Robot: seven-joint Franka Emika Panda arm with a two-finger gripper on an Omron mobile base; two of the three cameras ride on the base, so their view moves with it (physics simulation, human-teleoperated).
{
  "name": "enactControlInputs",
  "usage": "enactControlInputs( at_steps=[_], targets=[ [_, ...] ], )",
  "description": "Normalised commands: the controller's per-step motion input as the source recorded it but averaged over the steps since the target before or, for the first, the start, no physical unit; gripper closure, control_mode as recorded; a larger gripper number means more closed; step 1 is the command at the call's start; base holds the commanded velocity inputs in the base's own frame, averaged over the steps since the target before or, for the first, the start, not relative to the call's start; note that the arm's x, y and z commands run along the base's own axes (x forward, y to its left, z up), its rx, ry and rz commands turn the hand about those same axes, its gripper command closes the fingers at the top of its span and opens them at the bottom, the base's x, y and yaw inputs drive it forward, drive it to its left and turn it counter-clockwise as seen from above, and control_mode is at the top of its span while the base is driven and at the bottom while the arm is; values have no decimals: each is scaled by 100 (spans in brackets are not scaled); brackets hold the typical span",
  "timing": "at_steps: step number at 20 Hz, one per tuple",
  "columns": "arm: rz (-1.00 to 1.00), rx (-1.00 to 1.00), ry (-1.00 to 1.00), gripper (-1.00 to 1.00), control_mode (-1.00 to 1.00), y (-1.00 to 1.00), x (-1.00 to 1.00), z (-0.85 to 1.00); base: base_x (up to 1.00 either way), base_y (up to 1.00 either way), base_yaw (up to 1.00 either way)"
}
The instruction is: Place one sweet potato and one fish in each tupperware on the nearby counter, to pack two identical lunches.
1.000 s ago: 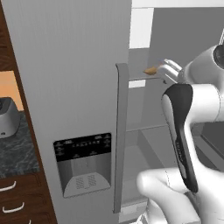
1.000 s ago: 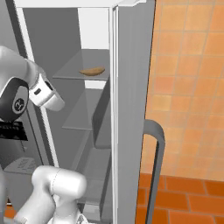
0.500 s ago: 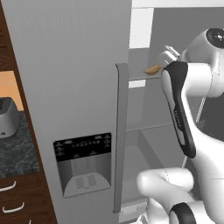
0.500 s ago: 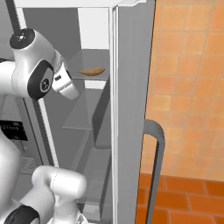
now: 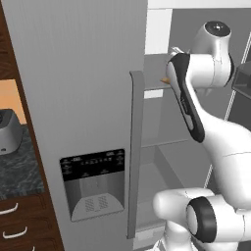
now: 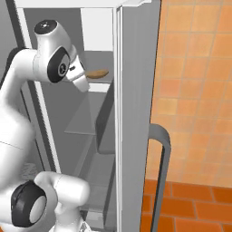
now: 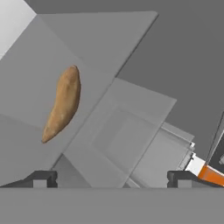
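The tall grey fridge [image 5: 73, 98] takes up most of the left base view, its left door shut with a dispenser panel [image 5: 93, 184] low down, and its right compartment standing open. At the far left a strip of the black marbled desk [image 5: 19, 169] shows above brown drawers, with a grey appliance [image 5: 7, 132] on it. To the right of the fridge in the right base view is an orange tiled wall [image 6: 195, 90].

The white arm [image 6: 27, 104] reaches up into the open compartment, its hand level with an upper shelf [image 6: 97, 80]. On that shelf lies one sweet potato [image 6: 96, 73], an orange-brown tuber seen end to end in the hand view [image 7: 62, 104], to the left of the line between the finger tips. The gripper [image 7: 111, 179] is empty, its jaws spread wide and well short of the tuber.

The step in hand looks like the reach for the first sweet potato, so packing has barely begun. The next move calls for shifting the hand left to centre the tuber between the jaws, turning them across its narrow width, then advancing and closing.

In the left base view the arm covers nearly all of the tuber. No fish or tupperware can be made out, and the lower shelves are partly blocked by the arm
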Motion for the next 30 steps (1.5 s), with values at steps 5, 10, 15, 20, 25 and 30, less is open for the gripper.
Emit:
enactControlInputs(
  at_steps=[5,10,15,20,25,30],
  targets=[
    [0,0,0,-100,-100,-9,69,-17,0,0,0],
    [0,0,1,-100,-100,-12,66,-15,0,0,0],
    [0,0,7,-100,-100,-5,63,-9,0,0,0],
    [0,0,5,-100,-100,0,57,-12,0,0,0],
    [0,0,3,100,-100,-9,24,-26,0,0,0],
    [-1,0,0,100,-100,-18,-34,-64,0,0,0]
  ],
)
